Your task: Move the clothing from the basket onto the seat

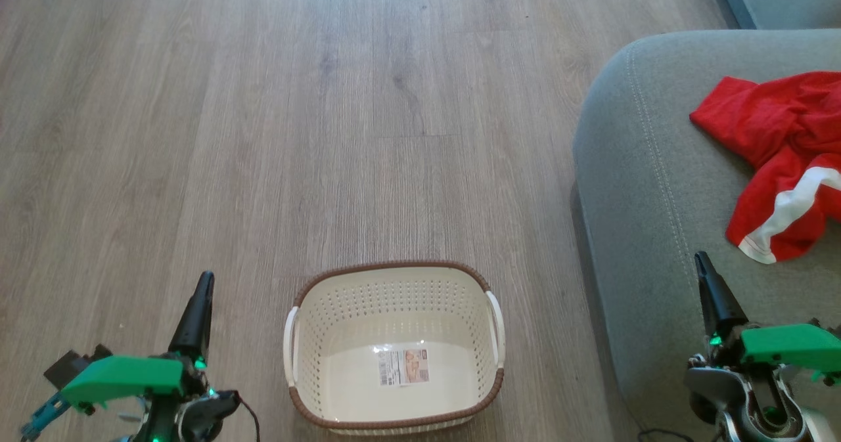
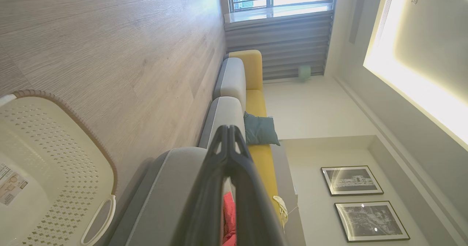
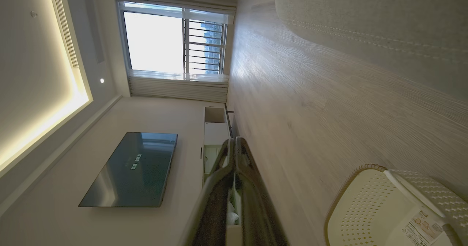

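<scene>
The basket (image 1: 394,297) stood empty, the clothing (image 1: 782,159) lay on the seat (image 1: 644,186), and the left gripper (image 1: 206,278) and right gripper (image 1: 700,258) were closed on nothing; task judged complete.

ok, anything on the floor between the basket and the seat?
Nothing. In the head view, bare wood floor runs from the basket to the seat; the clothing lies up on the seat.

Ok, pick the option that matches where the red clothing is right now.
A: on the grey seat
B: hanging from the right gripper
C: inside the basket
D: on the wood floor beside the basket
A: the red clothing lies crumpled on the grey seat, while the basket on the floor holds nothing but its label.
</scene>
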Tool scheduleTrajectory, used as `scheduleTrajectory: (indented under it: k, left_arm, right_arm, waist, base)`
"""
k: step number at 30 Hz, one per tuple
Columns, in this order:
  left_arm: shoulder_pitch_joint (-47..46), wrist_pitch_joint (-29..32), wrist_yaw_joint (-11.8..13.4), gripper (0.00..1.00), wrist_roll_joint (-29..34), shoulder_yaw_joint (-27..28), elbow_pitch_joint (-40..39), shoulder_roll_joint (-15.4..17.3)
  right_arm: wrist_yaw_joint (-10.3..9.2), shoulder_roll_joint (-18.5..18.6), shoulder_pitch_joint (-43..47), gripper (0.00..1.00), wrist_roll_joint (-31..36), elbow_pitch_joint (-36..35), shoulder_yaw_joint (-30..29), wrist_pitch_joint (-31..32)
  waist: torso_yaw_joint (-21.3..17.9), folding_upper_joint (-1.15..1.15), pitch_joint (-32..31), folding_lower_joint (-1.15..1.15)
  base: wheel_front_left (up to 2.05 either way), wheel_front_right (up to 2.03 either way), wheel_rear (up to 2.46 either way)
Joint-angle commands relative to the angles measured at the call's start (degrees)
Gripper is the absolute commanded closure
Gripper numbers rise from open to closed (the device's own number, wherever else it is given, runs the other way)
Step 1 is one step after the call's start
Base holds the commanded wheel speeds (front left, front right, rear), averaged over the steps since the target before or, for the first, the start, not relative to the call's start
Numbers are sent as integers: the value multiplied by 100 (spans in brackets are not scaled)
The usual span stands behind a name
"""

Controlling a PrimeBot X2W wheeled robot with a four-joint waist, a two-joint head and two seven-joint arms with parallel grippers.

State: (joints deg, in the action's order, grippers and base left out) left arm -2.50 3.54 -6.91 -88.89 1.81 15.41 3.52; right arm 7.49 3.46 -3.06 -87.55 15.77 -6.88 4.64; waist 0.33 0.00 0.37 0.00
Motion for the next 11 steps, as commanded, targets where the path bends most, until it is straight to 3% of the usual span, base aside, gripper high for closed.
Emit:
scheduleTrajectory:
  k: [1, 11]
  left_arm:
    - [-335, 49, -48, 100, -137, 212, -158, 69]
    - [-355, 158, -58, 100, -470, 301, -143, 59]
  right_arm:
    - [0, -27, -288, 100, -147, -182, 95, 66]
    - [0, -38, -310, 100, -481, -176, 59, 166]
  waist:
    - [-5, 0, -3, 0]
    - [-33, 0, -19, 0]
  base:
    - [0, 0, 0]
    - [0, 0, 0]
